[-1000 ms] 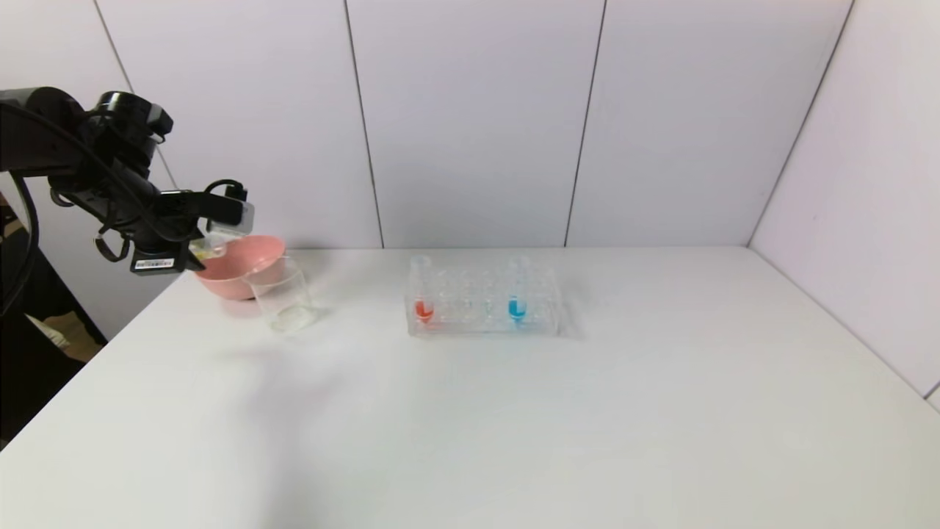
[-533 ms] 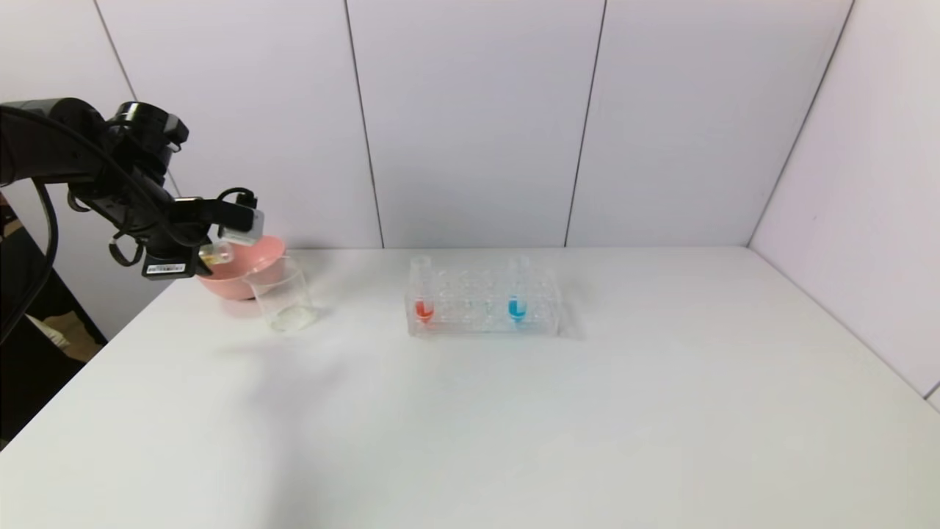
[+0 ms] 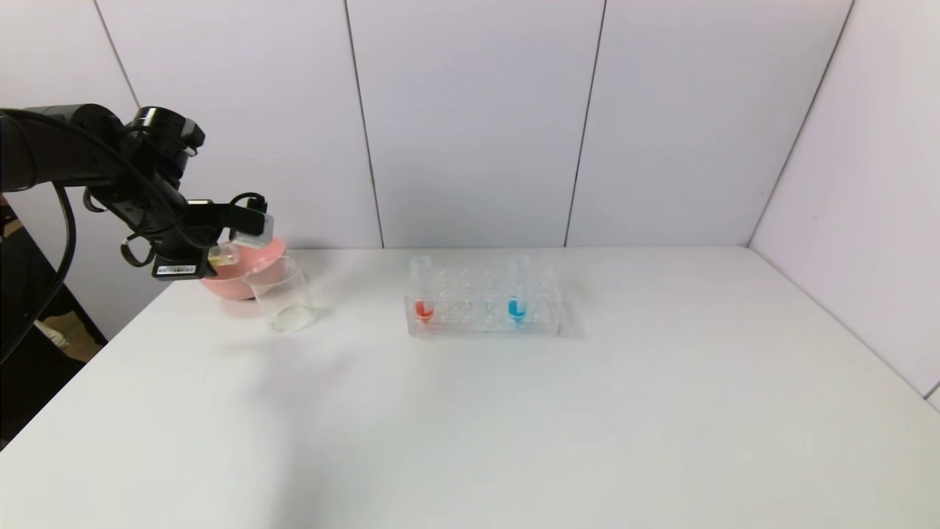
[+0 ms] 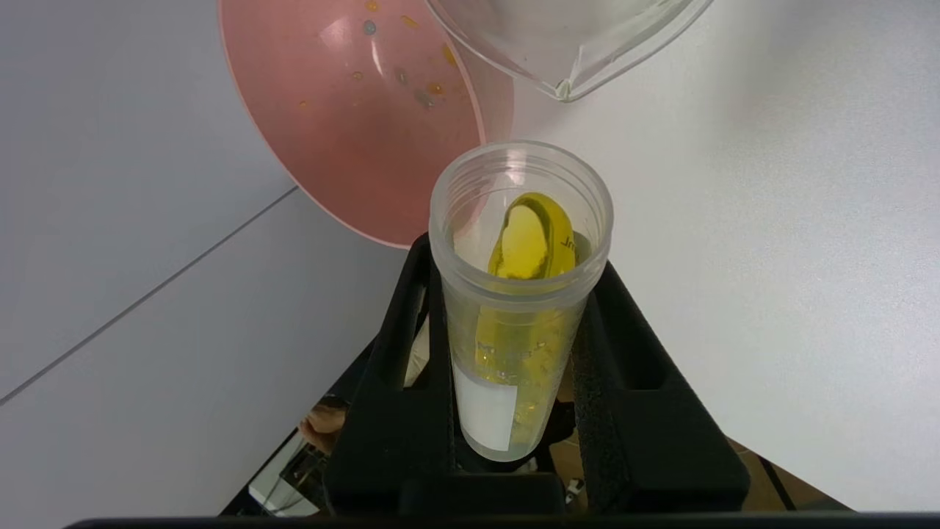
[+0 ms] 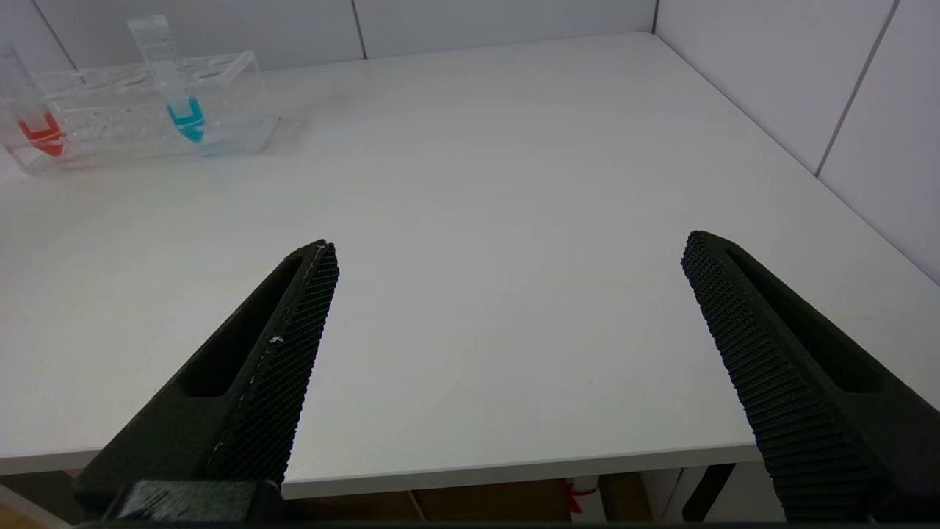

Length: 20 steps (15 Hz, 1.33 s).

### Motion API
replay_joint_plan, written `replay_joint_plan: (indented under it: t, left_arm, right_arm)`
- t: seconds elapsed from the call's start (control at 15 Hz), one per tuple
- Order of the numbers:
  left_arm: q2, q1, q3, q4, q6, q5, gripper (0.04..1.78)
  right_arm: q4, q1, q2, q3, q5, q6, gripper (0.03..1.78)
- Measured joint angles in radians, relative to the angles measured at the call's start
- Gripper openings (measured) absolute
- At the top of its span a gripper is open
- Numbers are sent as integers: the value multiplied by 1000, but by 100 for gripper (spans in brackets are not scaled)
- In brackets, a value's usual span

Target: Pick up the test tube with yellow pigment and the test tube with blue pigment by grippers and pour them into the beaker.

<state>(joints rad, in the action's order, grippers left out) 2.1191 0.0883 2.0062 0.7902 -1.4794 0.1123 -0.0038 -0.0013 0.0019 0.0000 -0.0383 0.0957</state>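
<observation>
White table (image 3: 514, 411): left gripper (image 4: 518, 308) clamps the yellow tube (image 4: 521, 294) (tilted) near the beaker (image 3: 281, 297).

Left gripper (image 3: 220, 253) raised, arm reaching in from far left, jaws clamped. Right gripper (image 5: 507, 294) raised, jaws spread wide.

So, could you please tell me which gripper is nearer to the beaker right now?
Left. The left gripper hangs just beside the beaker, over the pink bowl, holding the yellow tube. The right gripper is at the table's near edge, far away.
</observation>
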Motion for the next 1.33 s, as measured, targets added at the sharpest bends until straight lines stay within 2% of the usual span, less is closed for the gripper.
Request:
replay_joint_plan:
  t: [0.2, 0.4, 1.33]
  left_arm:
    - [9, -8, 0, -16, 0, 4, 47]
    - [12, -21, 0, -22, 0, 48, 47]
    - [29, -44, 10, -23, 0, 86, 47]
  right_arm:
    - [0, 0, 0, 0, 0, 0, 171]
    - [0, 0, 0, 0, 0, 0, 171]
    - [0, 0, 0, 0, 0, 0, 171]
